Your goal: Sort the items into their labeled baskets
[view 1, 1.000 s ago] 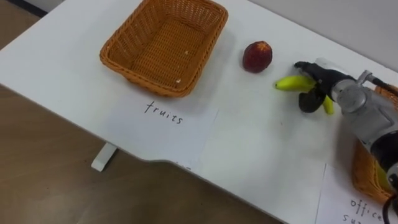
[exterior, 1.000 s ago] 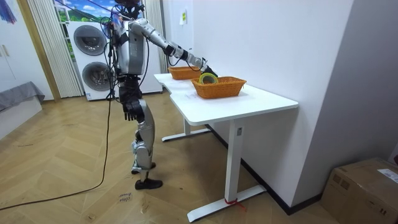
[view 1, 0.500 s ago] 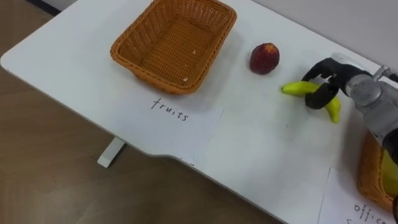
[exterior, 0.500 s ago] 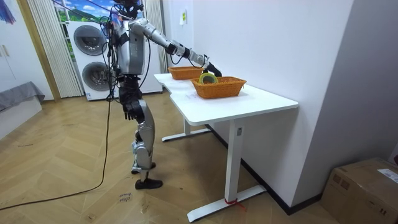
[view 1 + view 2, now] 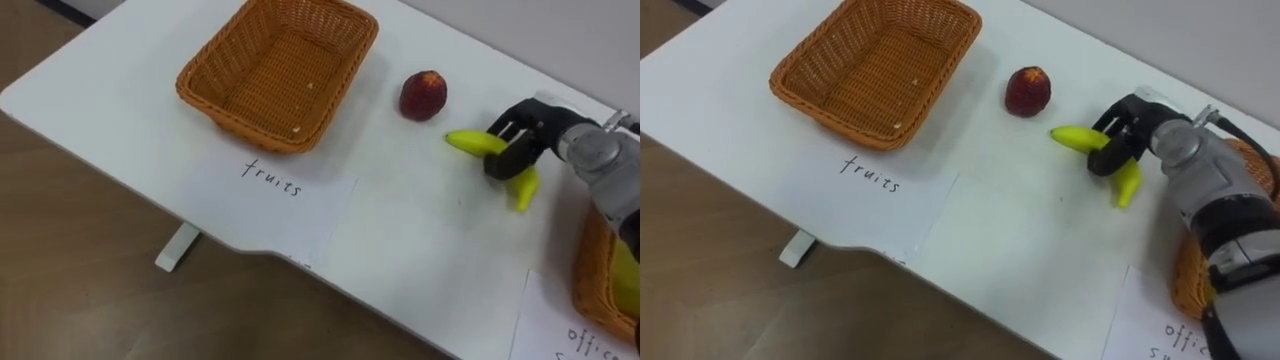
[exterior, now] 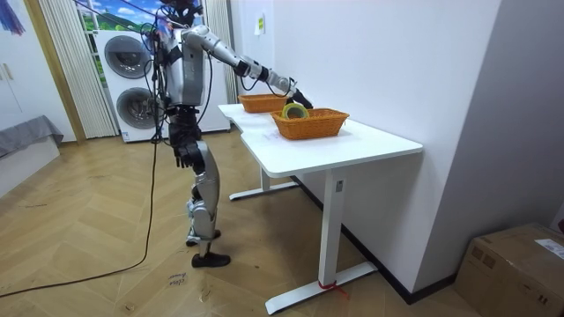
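Clamping right robot hand point(image 5: 532, 135) round banana point(image 5: 467, 143) at desk's point(image 5: 400, 225) right, leaving peach point(image 5: 423, 95) beside it and far-left basket point(image 5: 240, 120) empty; already partway through the sorting, with both fruits unsorted

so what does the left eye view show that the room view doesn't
Left eye view: the right hand curled round the banana, a red fruit near it, the left basket with nothing in it, and a handwritten paper sheet in front of that basket. Room view: the robot standing beside the table, its left hand hanging by its side, stacked washing machines behind it, a cardboard box on the floor. Both: the white table, the left basket, the right basket and the right arm stretched over the table.
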Controlling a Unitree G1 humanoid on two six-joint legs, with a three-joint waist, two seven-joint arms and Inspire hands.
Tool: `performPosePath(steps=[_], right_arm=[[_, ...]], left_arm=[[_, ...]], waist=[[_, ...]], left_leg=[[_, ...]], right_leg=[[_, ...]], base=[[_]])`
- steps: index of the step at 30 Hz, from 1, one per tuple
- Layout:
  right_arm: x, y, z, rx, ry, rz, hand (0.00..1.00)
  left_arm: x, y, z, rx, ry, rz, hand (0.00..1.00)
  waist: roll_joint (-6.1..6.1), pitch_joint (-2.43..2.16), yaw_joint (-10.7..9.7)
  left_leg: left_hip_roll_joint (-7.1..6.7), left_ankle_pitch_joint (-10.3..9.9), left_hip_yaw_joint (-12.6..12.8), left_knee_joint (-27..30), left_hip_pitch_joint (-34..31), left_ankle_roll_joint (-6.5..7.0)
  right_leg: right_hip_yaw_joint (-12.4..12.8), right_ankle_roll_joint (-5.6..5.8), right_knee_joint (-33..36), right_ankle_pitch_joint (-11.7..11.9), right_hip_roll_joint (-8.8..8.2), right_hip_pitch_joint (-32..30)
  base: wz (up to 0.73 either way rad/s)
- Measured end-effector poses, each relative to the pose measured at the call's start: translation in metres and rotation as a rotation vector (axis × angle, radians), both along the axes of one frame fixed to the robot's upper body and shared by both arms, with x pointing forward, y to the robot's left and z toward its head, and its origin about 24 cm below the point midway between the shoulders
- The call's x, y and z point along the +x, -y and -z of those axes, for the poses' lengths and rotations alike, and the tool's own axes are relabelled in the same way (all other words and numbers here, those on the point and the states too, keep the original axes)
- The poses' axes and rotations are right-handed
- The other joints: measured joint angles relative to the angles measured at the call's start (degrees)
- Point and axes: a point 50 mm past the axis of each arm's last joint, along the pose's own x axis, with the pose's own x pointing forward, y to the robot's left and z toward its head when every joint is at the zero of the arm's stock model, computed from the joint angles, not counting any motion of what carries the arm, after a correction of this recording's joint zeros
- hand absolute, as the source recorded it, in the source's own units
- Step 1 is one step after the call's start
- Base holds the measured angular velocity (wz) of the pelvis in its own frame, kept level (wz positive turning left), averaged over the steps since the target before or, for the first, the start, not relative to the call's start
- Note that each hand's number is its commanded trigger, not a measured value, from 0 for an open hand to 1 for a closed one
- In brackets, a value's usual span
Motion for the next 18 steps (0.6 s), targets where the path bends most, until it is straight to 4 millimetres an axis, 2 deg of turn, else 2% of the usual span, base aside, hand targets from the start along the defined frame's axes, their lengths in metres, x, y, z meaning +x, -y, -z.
performPosePath(steps=[7, 12, 18], right_arm=[[-0.003, -0.002, 0.005, 0.038, -0.014, -0.001, 1.0], [-0.003, -0.01, 0.004, 0.028, -0.013, -0.041, 1.0], [-0.007, -0.023, 0.007, 0.051, -0.031, -0.12, 1.0]], left_arm=[[-0.004, -0.003, 0.0, -0.006, -0.01, -0.012, 0.0], [-0.015, -0.005, 0.002, -0.007, -0.026, -0.04, 0.0], [-0.03, -0.003, 0.005, -0.019, -0.055, -0.067, 0.0]], waist=[[-0.94, -0.69, -0.06], [-1.25, -0.91, -0.79], [-1.39, -1.01, -1.39]], left_leg=[[0.06, 0.05, 0.24, -0.61, 0.8, -0.01], [-0.06, 0.08, 0.27, -1.16, 1.46, -0.02], [0.03, 0.16, 1.12, -2.23, 4.01, -0.04]], right_leg=[[-0.26, 0.0, -0.09, 0.0, -0.1, 0.44], [-0.7, 0.0, -0.91, 0.0, -0.22, 1.24], [0.48, 0.01, -1.03, -0.01, -0.17, 2.74]], base=[[-0.02], [0.0], [-0.07]])
